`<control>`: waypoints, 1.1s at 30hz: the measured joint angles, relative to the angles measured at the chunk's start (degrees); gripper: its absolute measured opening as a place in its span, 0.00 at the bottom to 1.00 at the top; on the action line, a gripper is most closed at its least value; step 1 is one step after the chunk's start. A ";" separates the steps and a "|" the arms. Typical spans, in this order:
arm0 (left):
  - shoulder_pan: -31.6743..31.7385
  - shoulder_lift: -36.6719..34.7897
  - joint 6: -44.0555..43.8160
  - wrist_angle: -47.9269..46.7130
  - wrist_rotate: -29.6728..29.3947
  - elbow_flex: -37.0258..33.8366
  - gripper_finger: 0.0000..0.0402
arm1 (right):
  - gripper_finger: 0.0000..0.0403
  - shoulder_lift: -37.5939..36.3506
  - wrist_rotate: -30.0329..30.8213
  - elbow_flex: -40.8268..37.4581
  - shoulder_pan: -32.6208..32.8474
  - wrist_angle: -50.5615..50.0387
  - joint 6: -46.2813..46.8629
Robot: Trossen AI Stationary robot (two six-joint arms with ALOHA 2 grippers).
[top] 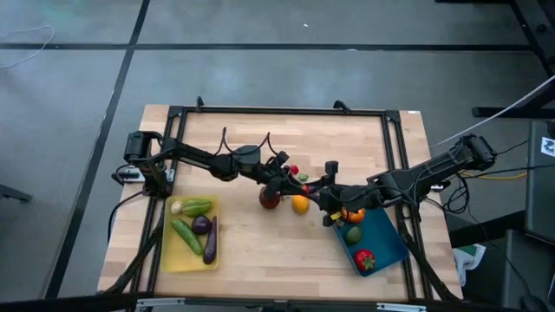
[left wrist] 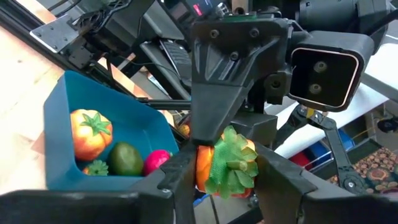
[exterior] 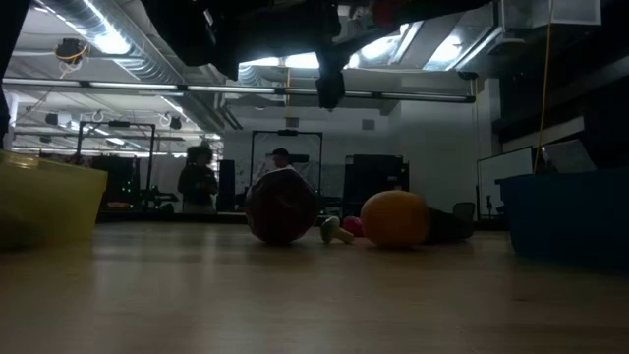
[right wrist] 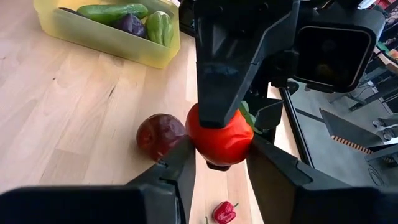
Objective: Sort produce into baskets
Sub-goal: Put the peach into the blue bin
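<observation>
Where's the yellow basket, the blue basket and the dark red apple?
yellow basket point(top: 166, 256): high view, on its left rim.
blue basket point(top: 392, 251): high view, on a bare patch of its floor.
dark red apple point(right wrist: 160, 135): right wrist view, middle of its skin.

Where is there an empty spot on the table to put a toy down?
Bare wood lies between the yellow basket and the blue basket, and across the table's far half. The middle is crowded: the apple, the orange and both arms meet there.
</observation>
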 joint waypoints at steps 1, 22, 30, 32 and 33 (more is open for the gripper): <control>0.00 0.00 0.04 0.00 0.00 0.00 0.36 | 0.33 0.00 -0.25 0.00 0.00 0.03 0.01; 0.20 0.00 9.46 -6.88 -0.26 0.07 0.59 | 0.33 0.00 -6.64 -0.04 0.09 -8.78 5.03; 0.20 0.00 11.18 -9.18 -0.09 0.04 0.59 | 0.33 0.00 -14.93 -0.04 0.09 -22.39 16.16; 0.20 0.00 11.18 -9.18 -0.07 0.04 0.59 | 0.33 0.00 -18.20 -0.04 0.09 -26.47 19.22; 0.20 0.00 11.18 -9.15 -0.07 0.04 0.59 | 0.33 0.00 -19.90 -0.04 0.08 -28.38 20.81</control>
